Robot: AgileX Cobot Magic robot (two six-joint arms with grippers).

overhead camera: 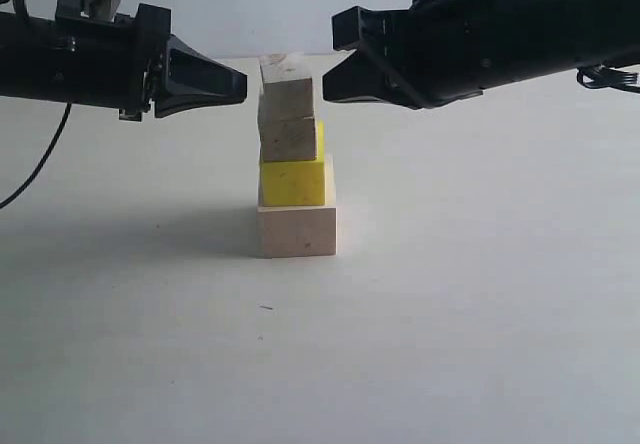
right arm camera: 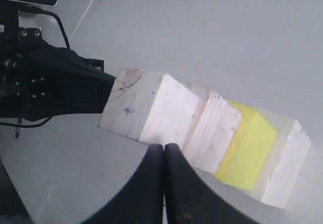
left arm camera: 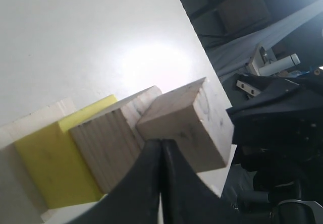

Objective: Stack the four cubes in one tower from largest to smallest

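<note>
The tower stands mid-table: the largest pale wood cube [overhead camera: 297, 231] at the base, the yellow cube [overhead camera: 292, 182] on it, then a greyish wooden cube [overhead camera: 289, 138], and the smallest cube [overhead camera: 286, 91] on top. My left gripper [overhead camera: 243, 83] is shut, its tip just left of the top cube with a small gap. My right gripper [overhead camera: 326, 80] is shut too, just right of that cube. The left wrist view shows the top cube [left arm camera: 187, 124] beyond the closed gripper [left arm camera: 160, 142]. The right wrist view shows the top cube [right arm camera: 146, 106] past that closed gripper [right arm camera: 164, 146].
The white table [overhead camera: 480, 314] stretches around the tower. A black cable [overhead camera: 40, 159] hangs from the left arm at the far left. The cubes sit slightly offset from one another, the upper ones shifted left.
</note>
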